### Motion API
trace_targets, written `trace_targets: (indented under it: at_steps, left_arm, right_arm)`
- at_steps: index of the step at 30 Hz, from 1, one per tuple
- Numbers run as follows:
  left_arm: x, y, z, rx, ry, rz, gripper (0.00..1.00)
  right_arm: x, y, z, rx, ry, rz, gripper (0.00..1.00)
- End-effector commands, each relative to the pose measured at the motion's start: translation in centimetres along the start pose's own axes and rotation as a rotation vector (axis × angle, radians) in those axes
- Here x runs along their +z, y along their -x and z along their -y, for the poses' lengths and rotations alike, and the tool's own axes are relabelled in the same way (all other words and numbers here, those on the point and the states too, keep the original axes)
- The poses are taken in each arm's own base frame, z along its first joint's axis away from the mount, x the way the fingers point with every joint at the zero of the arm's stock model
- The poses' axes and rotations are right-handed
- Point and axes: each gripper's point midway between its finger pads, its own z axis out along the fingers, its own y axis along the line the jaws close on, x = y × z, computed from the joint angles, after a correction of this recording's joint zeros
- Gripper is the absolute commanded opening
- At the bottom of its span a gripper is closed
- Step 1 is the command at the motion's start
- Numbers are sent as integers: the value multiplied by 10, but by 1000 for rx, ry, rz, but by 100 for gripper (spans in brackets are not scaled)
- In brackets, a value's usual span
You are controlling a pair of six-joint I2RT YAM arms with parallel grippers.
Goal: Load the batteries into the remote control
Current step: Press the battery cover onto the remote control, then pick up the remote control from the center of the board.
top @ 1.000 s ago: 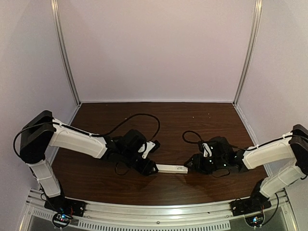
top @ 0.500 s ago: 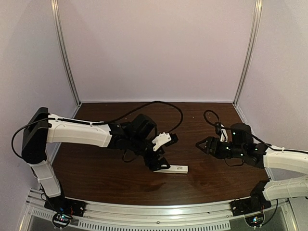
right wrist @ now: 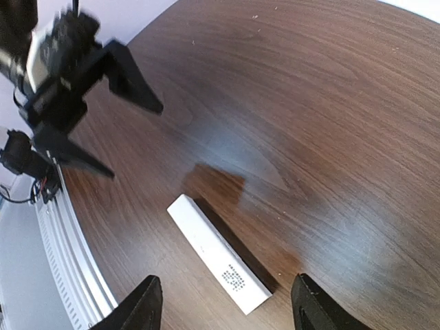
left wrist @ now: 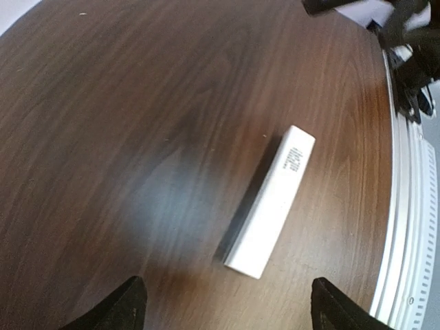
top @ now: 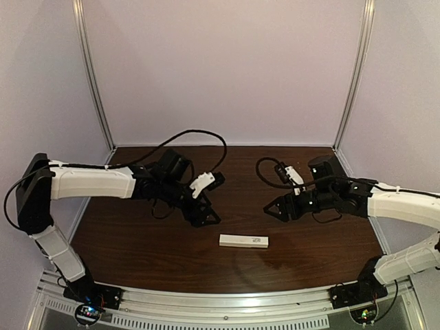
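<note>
Remote control (top: 243,241) lies flat on the table (top: 137,254), long axis running nine to three, printed end at three. Left gripper (top: 206,218) hovers off its ten o'clock, jaws wide and empty. Right gripper (top: 273,210) hangs at one o'clock, jaws spread, holding nothing.

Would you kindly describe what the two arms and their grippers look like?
The left arm and right arm both have white shell segments joined by black joints. A loose black cable loops from each wrist. The left gripper and right gripper have black, pointed fingers.
</note>
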Motion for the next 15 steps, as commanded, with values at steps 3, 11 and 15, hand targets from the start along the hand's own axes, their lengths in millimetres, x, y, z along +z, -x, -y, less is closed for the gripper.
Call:
trace_targets:
  at_steps: [3,11,15]
  left_arm:
    - [-60,31,-28,-166,55,256,86]
    - [-85,32,-36,-215,78,335,89]
    - [-84,30,-34,-211,70,335,89]
  right_arm:
    - [27,-42,-9,-302,-35,-261,63]
    - [53,-70,-9,-488,-13,-433,61]
    - [64,-85,-7,-548,-12,-530,60]
